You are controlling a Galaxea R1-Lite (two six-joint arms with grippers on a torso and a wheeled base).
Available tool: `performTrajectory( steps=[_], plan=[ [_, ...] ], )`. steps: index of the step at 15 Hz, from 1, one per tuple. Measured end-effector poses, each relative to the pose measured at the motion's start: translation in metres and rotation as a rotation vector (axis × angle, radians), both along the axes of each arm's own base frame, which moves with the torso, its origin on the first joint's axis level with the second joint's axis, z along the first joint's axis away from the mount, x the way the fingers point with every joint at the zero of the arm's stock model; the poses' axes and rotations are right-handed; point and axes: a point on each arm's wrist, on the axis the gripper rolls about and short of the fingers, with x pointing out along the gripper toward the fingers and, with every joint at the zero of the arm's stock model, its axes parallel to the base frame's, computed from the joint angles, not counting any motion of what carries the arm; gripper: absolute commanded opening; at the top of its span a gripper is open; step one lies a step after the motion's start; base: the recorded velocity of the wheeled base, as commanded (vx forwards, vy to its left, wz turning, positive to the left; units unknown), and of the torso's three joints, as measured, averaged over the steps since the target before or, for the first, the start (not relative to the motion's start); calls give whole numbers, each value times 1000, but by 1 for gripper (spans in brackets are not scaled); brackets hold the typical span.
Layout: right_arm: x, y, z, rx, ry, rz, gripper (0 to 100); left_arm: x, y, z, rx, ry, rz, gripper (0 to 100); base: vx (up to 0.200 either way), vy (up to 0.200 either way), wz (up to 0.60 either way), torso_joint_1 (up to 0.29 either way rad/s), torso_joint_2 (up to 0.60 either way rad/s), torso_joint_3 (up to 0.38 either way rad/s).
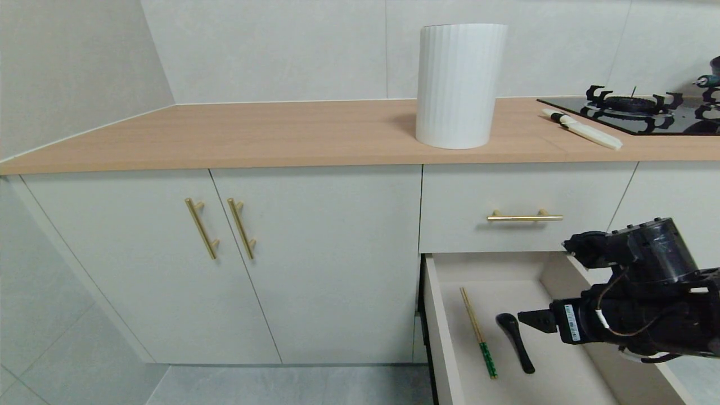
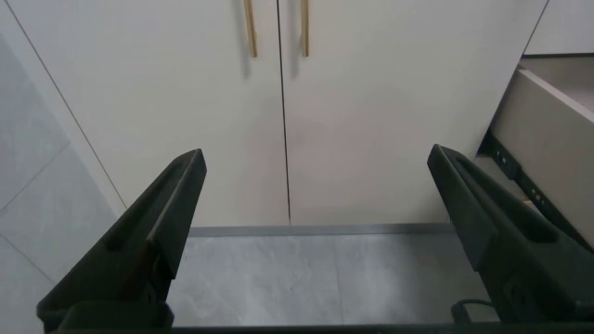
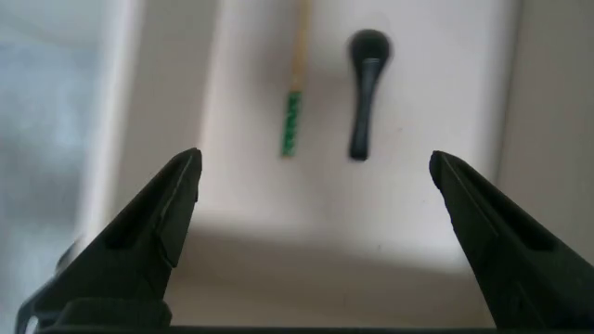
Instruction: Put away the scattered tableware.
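The lower drawer (image 1: pixel 440 329) stands pulled out at the bottom right. Inside it lie a pair of wooden chopsticks (image 1: pixel 478 333) with green ends and a black spoon (image 1: pixel 514 341), side by side; the right wrist view shows the same chopsticks (image 3: pixel 295 93) and spoon (image 3: pixel 364 93). My right gripper (image 1: pixel 534 322) hovers over the drawer just right of the spoon, open and holding nothing (image 3: pixel 316 232). A white-bladed knife (image 1: pixel 585 129) with a black collar rests on the wooden counter beside the stove. My left gripper (image 2: pixel 316 241) is open and empty, low in front of the cabinet doors.
A tall white ribbed container (image 1: pixel 457 84) stands on the counter (image 1: pixel 253 135) above the drawers. A black gas stove (image 1: pixel 635 109) occupies the far right. The upper drawer (image 1: pixel 526 216) with a gold handle is closed. Closed double doors (image 1: pixel 225 253) lie to the left.
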Motion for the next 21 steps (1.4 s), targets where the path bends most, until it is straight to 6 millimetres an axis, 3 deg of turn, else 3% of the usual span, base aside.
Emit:
performTrajectory(
  steps=[5, 13, 17, 21],
  plan=[
    [-15, 0, 20, 11, -63, 39, 100, 0, 0, 0, 0, 0, 0, 100, 0, 0, 0, 0, 0, 0],
    [-22, 0, 23, -1, -65, 66, 100, 0, 0, 0, 0, 0, 0, 100, -175, 0, 0, 4, 1, 2],
    [-29, 1, 17, -33, 7, 110, 100, 0, 0, 0, 0, 0, 0, 100, 0, 0, 0, 0, 0, 0],
    [-48, -2, -4, -203, 144, 330, 100, 0, 0, 0, 0, 0, 0, 100, 0, 0, 0, 0, 0, 0]
  ],
)
